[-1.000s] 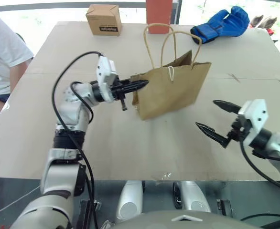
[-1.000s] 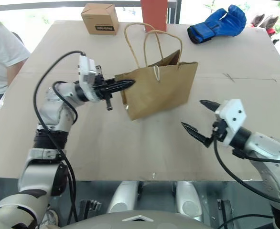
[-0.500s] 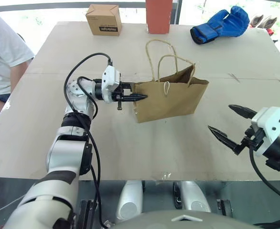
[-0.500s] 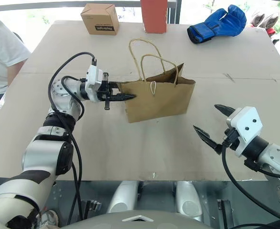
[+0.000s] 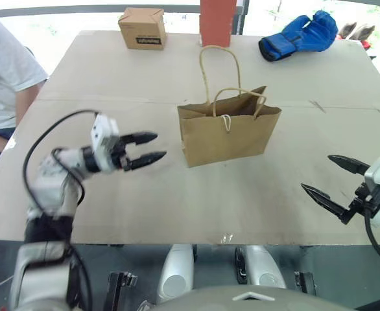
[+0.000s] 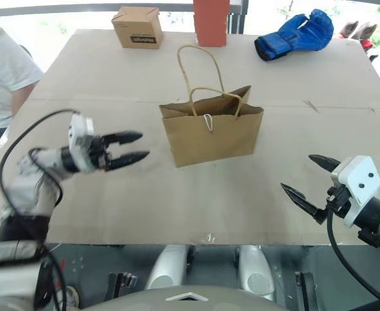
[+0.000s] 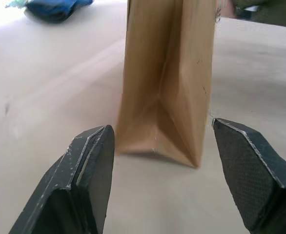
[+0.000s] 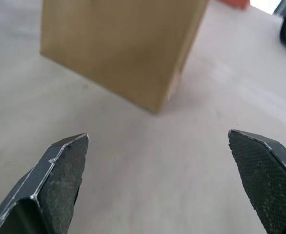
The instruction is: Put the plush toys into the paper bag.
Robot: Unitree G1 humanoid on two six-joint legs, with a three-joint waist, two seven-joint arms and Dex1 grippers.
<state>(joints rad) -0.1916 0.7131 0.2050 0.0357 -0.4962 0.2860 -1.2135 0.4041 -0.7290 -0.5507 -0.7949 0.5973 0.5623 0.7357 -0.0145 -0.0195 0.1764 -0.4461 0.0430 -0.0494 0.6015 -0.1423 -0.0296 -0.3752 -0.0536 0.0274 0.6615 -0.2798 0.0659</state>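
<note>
Paper bag (image 5: 229, 133) upright mid-table, mouth up, toys not to be seen; left gripper (image 5: 148, 148) just beside its left end, fingers apart, empty; right gripper (image 5: 332, 183) well off to its right, spread wide, empty; best kept clear of standing bag.

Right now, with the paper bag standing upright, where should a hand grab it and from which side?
Probably the taller cord handle of the paper bag, from above: it stands up clear of the rim as an open loop. The left hand, open, is nearer, facing the bag's creased end.
</note>
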